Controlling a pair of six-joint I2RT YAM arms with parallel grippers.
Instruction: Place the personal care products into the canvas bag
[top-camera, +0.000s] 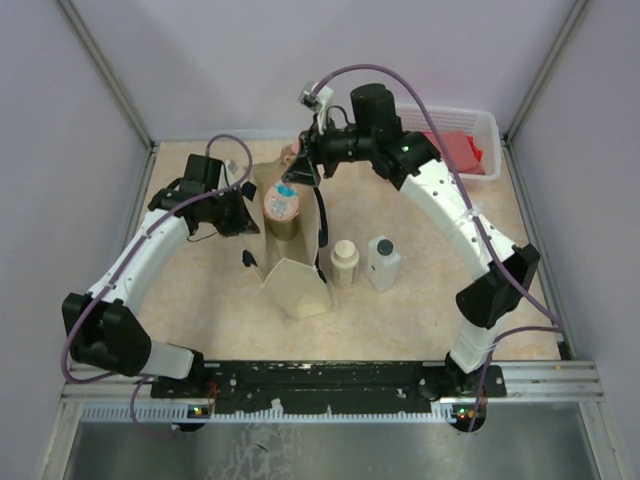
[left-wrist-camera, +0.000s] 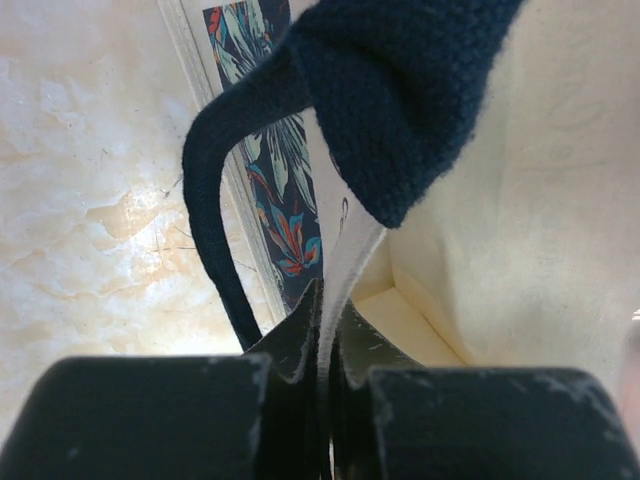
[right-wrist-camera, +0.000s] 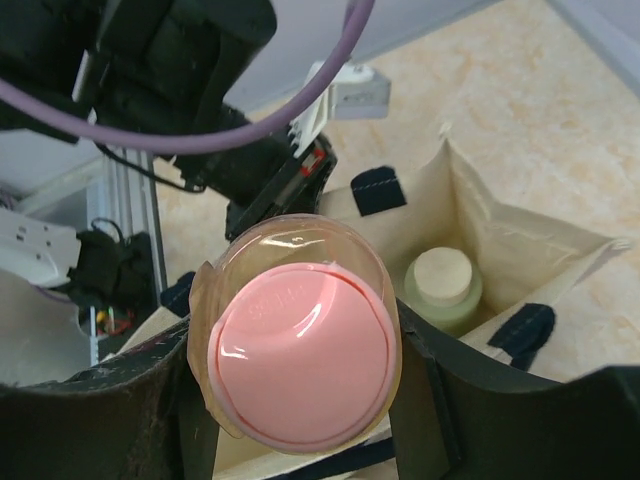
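1. The right gripper (right-wrist-camera: 300, 405) is clasping the orange bottle with the pink cap (right-wrist-camera: 297, 345), one finger on each side of its body. It is holding the bottle over the far end of the open canvas bag (top-camera: 297, 292).
2. The left gripper (left-wrist-camera: 325, 320) is pinching the bag's left wall, its fingers drawn narrow on the canvas, just beside a navy strap handle (left-wrist-camera: 400, 100).
3. The olive-green bottle with the pale cap (right-wrist-camera: 443, 290) is standing upright inside the bag.
4. The cream round bottle (top-camera: 344, 262) and the white square bottle with the dark cap (top-camera: 383, 262) are standing side by side on the table (top-camera: 250, 330), just to the right of the bag.
5. A white mesh basket (top-camera: 480, 122) holding a red cloth (top-camera: 465, 150) is sitting at the far right corner, well apart from the bag.
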